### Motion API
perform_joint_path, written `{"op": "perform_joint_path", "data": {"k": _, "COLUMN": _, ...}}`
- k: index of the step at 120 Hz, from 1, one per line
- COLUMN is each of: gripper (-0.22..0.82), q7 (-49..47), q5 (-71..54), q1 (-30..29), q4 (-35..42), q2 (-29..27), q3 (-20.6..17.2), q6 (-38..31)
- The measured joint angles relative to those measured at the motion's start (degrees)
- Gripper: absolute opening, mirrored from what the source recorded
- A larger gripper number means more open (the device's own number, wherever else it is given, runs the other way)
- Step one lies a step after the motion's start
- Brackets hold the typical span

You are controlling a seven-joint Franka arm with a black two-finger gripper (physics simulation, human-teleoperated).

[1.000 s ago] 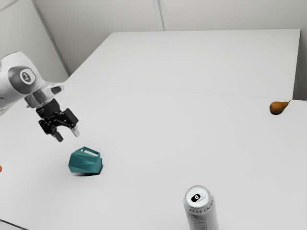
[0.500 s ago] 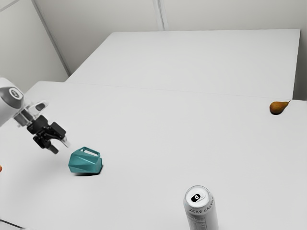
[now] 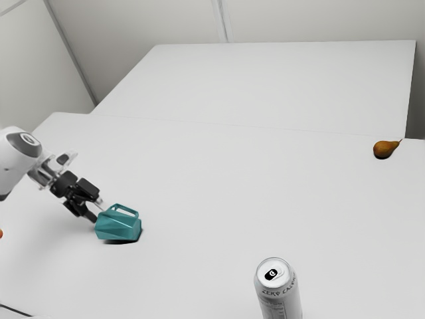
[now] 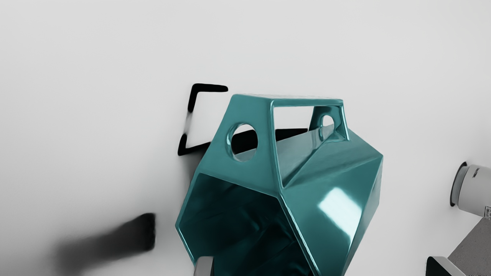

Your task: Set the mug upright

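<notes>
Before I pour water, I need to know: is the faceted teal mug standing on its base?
No, the faceted teal mug lies on its side, its handle uppermost.

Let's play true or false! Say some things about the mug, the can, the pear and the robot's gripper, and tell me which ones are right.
1. The mug is lying on its side. True.
2. The can has fallen over. False: it is standing upright.
3. The mug's handle is squashed flat under the mug. False: it sticks up on top.
4. The gripper is nearer to the mug than to the pear. True.
5. The gripper's two fingers are spread apart. True.
6. The pear is inside the mug. False: it sits on the table, far from the mug.
</notes>
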State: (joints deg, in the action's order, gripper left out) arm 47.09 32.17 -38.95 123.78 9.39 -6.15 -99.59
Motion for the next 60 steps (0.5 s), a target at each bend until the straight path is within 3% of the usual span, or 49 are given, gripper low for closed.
{"op": "perform_joint_path", "data": {"k": 32, "gripper": 0.57, "q7": 3.3, "q5": 3.9, "q1": -0.1, "q4": 1.4, "q2": 0.7, "q3": -0.2, "q6": 2.4}}
{"op": "perform_joint_path", "data": {"k": 60, "gripper": 0.27, "q7": 5.2, "q5": 4.8, "q1": -0.2, "q4": 1.5, "q2": 1.5, "q3": -0.2, "q6": 3.4}}
